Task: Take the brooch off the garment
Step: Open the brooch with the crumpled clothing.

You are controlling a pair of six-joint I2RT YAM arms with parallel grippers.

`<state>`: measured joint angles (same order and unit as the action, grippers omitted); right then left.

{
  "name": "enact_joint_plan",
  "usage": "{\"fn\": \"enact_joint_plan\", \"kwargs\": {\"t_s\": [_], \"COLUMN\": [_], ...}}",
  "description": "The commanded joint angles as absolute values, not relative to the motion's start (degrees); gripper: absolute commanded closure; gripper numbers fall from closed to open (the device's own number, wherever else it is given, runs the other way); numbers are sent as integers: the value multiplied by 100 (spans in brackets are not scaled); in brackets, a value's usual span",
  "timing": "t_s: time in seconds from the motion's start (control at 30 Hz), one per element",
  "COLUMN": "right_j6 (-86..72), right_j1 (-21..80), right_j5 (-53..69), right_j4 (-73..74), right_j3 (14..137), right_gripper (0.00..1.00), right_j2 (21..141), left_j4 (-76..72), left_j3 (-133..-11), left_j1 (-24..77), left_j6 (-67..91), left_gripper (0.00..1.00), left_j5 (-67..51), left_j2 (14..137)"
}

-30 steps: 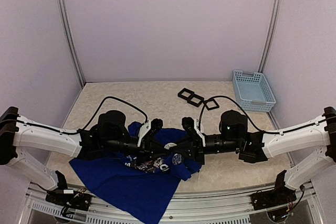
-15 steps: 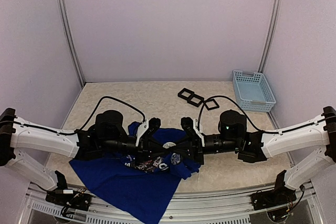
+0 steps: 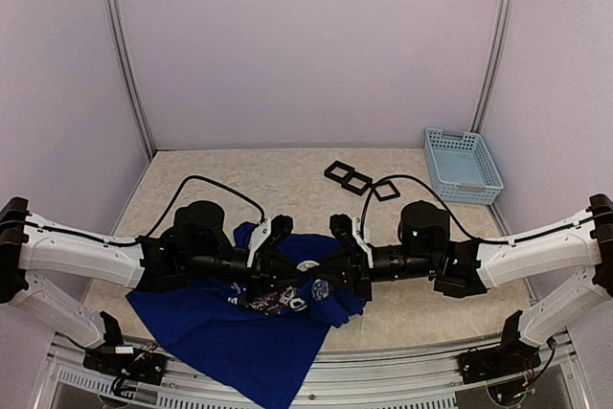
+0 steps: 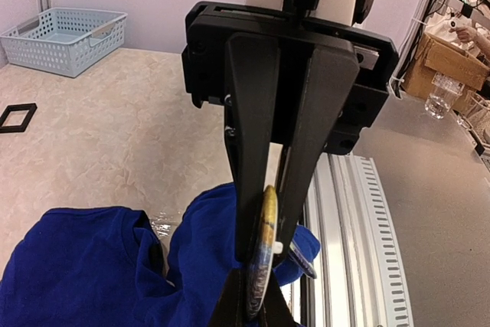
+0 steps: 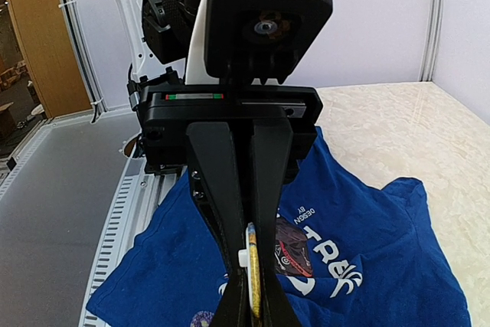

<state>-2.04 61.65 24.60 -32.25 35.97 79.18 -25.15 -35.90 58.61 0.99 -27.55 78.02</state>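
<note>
The garment [image 3: 230,332] is a royal-blue T-shirt with white lettering, crumpled at the table's near edge. It also shows in the left wrist view [image 4: 76,266] and the right wrist view [image 5: 367,250]. The brooch [image 3: 306,264] is a round disc, seen edge-on with a yellow and blue rim [image 4: 262,250] and a white back [image 5: 253,266]. My left gripper [image 3: 287,270] and right gripper [image 3: 328,267] meet tip to tip above the shirt. Both are shut on the brooch, which is held in the air above the cloth. A second round badge [image 4: 303,259] sits on the shirt below it.
A light-blue basket [image 3: 464,165] stands at the far right, also in the left wrist view [image 4: 65,40]. Black square frames [image 3: 356,180] lie behind the grippers. A slotted metal rail [image 3: 383,356] runs along the near table edge. Walls enclose three sides.
The left arm has shifted slightly to the left. Both grippers stay closed on the brooch over the shirt.
</note>
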Motion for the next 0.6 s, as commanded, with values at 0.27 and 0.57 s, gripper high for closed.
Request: {"fn": "enact_joint_plan", "kwargs": {"t_s": [0.27,0.57], "right_j6": [-523,-812], "right_j1": [6214,6214], "right_j5": [1203,520], "right_j4": [-3062,-2735], "right_j3": [3655,3811], "right_gripper": [100,100], "right_j2": [8091,8152], "left_j4": [-2681,-2654], "left_j3": [-3604,-3642], "left_j1": [5897,5930], "left_j6": [55,27], "left_gripper": [100,100], "left_j5": [-2825,-2896], "left_j2": [7734,7787]}}
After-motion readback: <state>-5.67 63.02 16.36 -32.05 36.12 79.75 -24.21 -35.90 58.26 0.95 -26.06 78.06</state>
